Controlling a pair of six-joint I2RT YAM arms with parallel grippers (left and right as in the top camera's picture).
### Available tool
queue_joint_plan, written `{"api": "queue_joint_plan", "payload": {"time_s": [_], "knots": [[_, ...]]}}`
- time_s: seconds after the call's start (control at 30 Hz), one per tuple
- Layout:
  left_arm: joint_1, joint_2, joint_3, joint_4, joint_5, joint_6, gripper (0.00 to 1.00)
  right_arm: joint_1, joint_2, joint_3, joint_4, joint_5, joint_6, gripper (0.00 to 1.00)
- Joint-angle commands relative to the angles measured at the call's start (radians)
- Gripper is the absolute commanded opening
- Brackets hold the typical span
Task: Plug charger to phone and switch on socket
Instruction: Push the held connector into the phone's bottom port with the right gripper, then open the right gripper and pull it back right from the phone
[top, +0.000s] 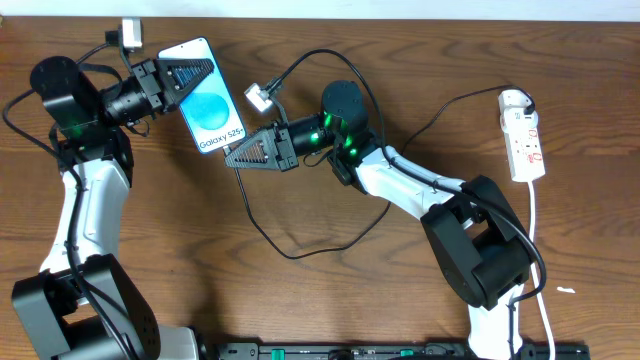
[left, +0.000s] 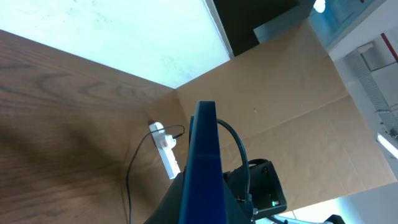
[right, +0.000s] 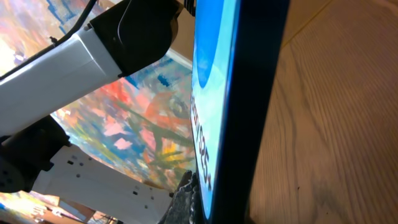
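At upper left, slim blue-screened phone (top: 208, 105) pinched by left gripper (top: 190, 75); right gripper (top: 240, 155) shut. Risk: thin black charger (top: 293, 256) misaligned, levering phone loose.

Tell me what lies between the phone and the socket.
In the overhead view, the right arm and the black charger cable lie between the phone and the socket.

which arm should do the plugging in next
Right. The right gripper sits at the lower edge of the phone with the charger trailing from its tip; the left gripper is busy holding the phone.
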Motion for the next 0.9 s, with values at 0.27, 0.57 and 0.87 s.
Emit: {"api": "queue_joint_plan", "payload": {"time_s": [0.27, 0.57, 0.87], "knots": [[-0.005, -0.021, 0.008, 0.004, 0.094, 0.018, 0.08, -0.023, 0.006, 0.014, 0.010, 0.108, -0.011, 0.08], [-0.005, -0.020, 0.008, 0.004, 0.072, 0.051, 0.07, -0.023, 0.006, 0.014, 0.011, 0.076, -0.025, 0.57], [0.017, -0.020, 0.008, 0.004, 0.048, 0.051, 0.08, -0.023, 0.006, 0.014, 0.011, 0.048, -0.038, 0.99]]}}
